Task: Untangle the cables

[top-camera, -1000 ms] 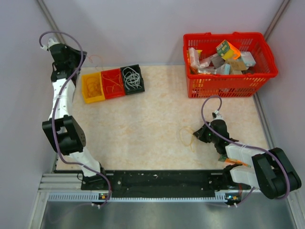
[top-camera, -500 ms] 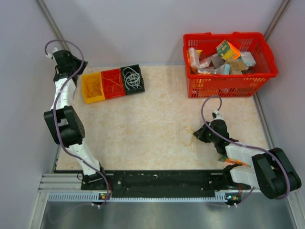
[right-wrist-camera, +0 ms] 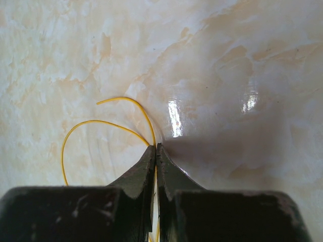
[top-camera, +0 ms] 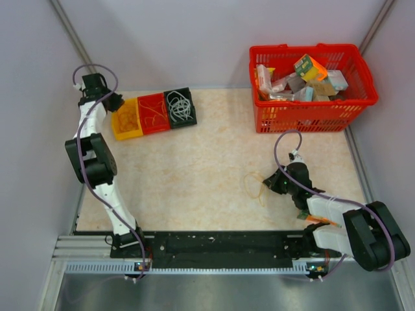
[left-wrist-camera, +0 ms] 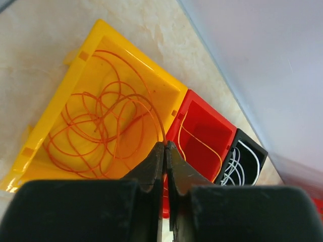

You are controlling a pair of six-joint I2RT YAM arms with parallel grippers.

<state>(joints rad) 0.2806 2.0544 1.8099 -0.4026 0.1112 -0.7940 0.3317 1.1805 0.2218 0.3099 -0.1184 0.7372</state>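
Observation:
An orange cable (left-wrist-camera: 101, 126) lies coiled in the yellow bin (left-wrist-camera: 55, 108). One strand of it rises to my left gripper (left-wrist-camera: 165, 145), which is shut on it just above the bin's far corner. In the top view the left gripper (top-camera: 111, 101) hangs at the yellow bin's (top-camera: 126, 118) left end. White cables (top-camera: 179, 103) fill the black bin (top-camera: 180, 107). A thin yellow-orange cable (top-camera: 253, 184) loops on the table by my right gripper (top-camera: 269, 183). In the right wrist view the right gripper (right-wrist-camera: 155, 147) is shut on that cable (right-wrist-camera: 101, 122).
A red bin (top-camera: 153, 113) with a thin cable (left-wrist-camera: 202, 142) sits between the yellow and black bins. A red basket (top-camera: 311, 116) full of packets stands at the back right. Grey walls close in on the left, back and right.
The left arm has moved down, bringing its gripper closer to the yellow bin. The right arm and its cable have stayed put.

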